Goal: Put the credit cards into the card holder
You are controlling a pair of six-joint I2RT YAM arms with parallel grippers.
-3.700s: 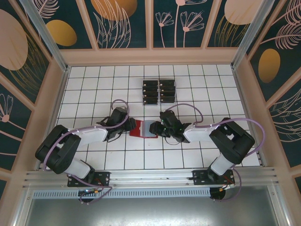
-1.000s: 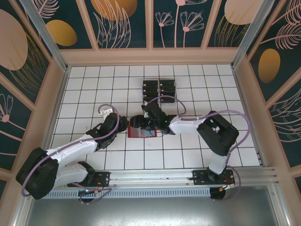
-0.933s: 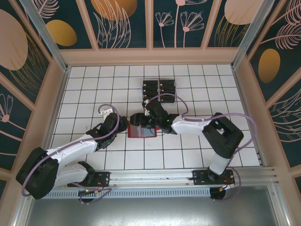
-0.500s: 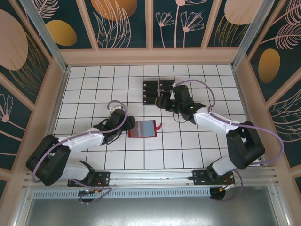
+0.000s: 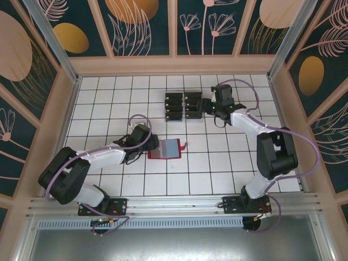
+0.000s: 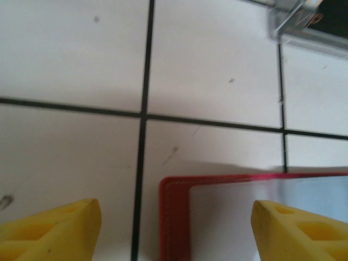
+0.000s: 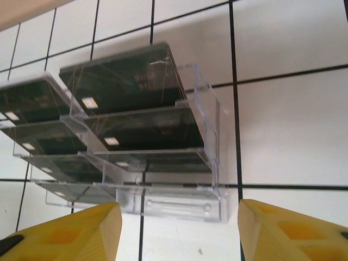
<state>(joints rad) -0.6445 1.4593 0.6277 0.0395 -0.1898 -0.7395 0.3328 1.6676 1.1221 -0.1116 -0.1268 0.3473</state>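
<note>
The card holder [image 6: 228,217] lies just ahead of the left gripper [image 6: 176,209] — fingers spread. Beyond the card holder, the right gripper [image 7: 178,209], also spread, faces the credit cards [image 7: 125,81].

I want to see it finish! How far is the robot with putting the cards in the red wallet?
Done: the card holder lies open, with the open left gripper at its edge; whether a card is already inside, I cannot tell. In hand: the right gripper, open and empty, faces the credit cards in the clear rack. Left: grab a card, slide it in, then the others.
</note>
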